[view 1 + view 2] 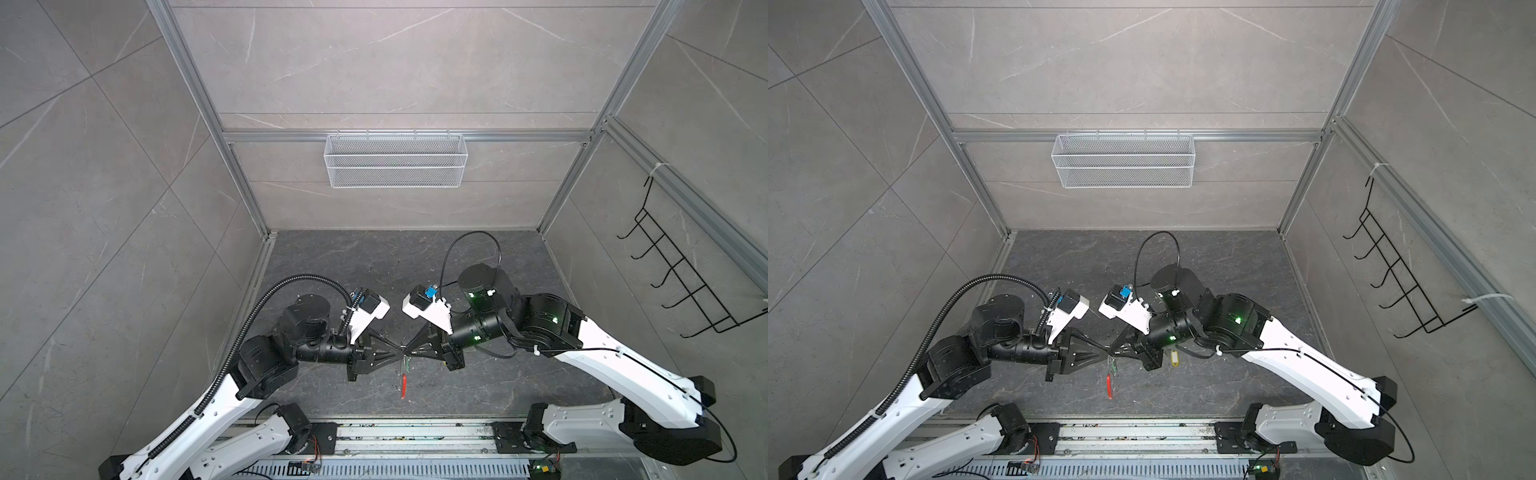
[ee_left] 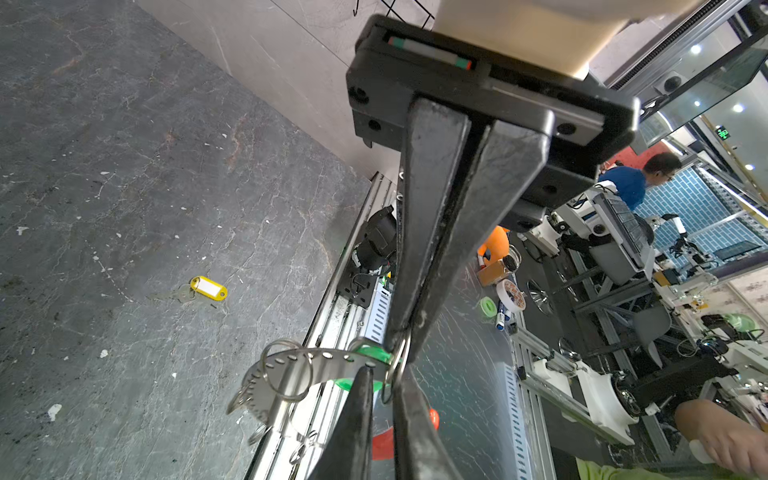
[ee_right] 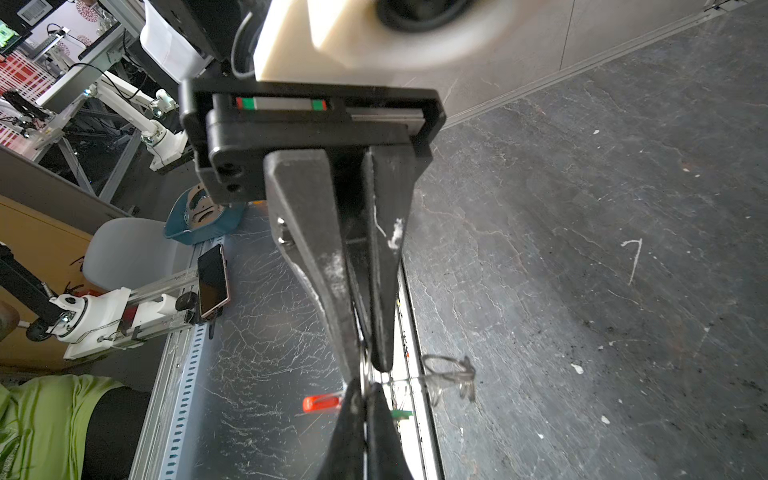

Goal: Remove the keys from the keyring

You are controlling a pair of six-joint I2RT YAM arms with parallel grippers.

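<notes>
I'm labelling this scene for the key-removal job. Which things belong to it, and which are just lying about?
Job: keyring, green-tagged key, yellow-tagged key, left gripper, right gripper.
Not part of it: wire basket, black hook rack.

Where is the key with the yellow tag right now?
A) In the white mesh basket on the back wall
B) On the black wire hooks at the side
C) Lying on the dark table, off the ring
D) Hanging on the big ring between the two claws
C: the yellow-tagged key lies flat on the dark table, well apart from the raised keyring.
</notes>
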